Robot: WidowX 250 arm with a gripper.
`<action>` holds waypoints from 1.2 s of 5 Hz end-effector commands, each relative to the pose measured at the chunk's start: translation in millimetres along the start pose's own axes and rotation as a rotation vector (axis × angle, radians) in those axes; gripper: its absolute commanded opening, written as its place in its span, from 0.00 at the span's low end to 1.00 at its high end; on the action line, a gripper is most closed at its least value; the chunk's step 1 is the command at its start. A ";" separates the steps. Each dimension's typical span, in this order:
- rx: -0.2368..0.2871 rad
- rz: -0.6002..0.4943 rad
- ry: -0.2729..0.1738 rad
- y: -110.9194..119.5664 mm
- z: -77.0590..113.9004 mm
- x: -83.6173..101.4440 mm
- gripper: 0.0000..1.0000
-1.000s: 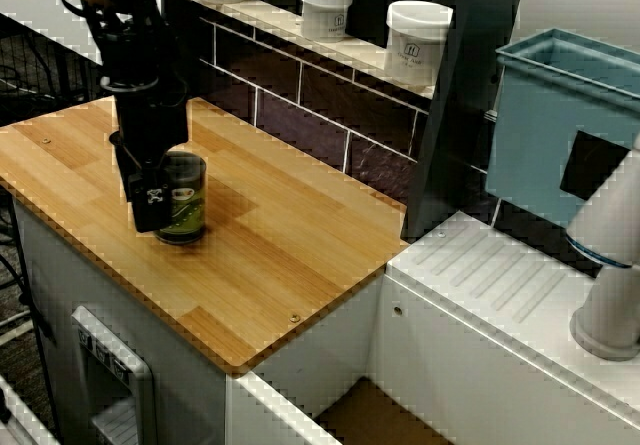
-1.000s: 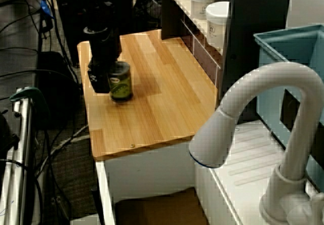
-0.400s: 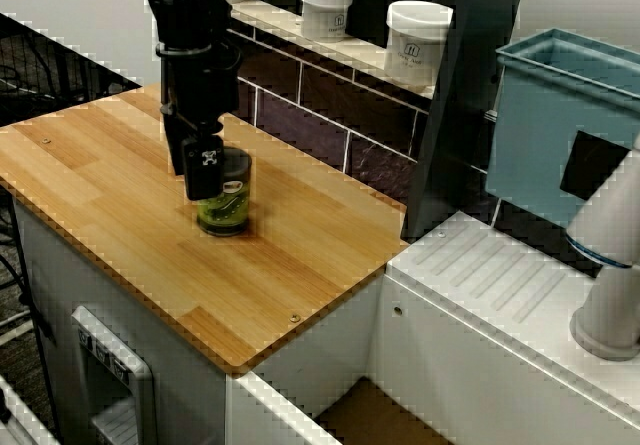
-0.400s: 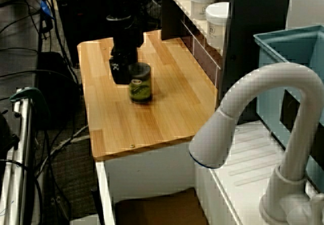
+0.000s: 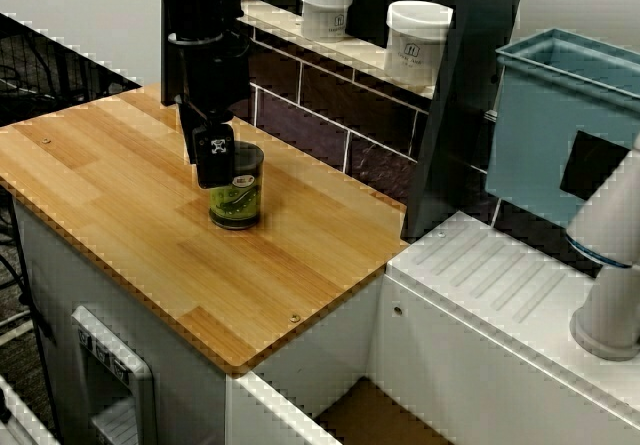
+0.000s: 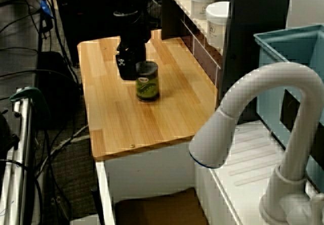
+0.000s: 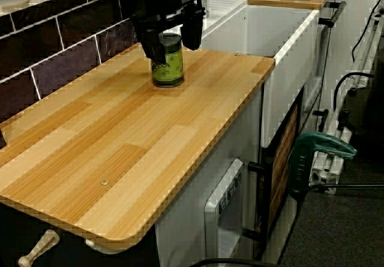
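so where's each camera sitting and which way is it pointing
High front view: sits above the counter's open side, looks down across the counter to the tiled wall; shows the arm and end effector at the can.
Tap view: sits behind the white tap, looks along the counter toward the arm; shows arm and end effector side-on.
Low view: sits at the counter's far end, looks back toward the sink; shows only the end effector's fingers flanking the can.
All three share can and counter.

You have a wooden counter (image 5: 300, 265) against a dark tiled wall (image 5: 320, 105) — white tubs (image 5: 418, 40) on the shelf (image 5: 368, 53) above, a white drainboard (image 5: 500, 285) and tap (image 6: 263, 81) beside it.
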State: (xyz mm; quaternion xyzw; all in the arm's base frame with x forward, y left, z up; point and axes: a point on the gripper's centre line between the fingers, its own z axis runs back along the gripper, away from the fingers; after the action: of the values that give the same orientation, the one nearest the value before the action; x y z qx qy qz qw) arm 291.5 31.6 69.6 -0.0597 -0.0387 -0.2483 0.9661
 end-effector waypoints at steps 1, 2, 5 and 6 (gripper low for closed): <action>0.074 -0.001 -0.019 27.2 18.2 -19.5 1.00; 0.070 -0.022 0.000 34.4 21.5 -34.5 1.00; 0.110 -0.484 0.010 26.2 60.6 -32.7 1.00; 0.108 -0.537 -0.014 13.4 69.5 -29.6 1.00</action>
State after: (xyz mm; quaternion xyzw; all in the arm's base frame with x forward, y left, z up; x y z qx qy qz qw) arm 266.0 62.6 118.5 -0.0166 -0.0563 -0.4882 0.8708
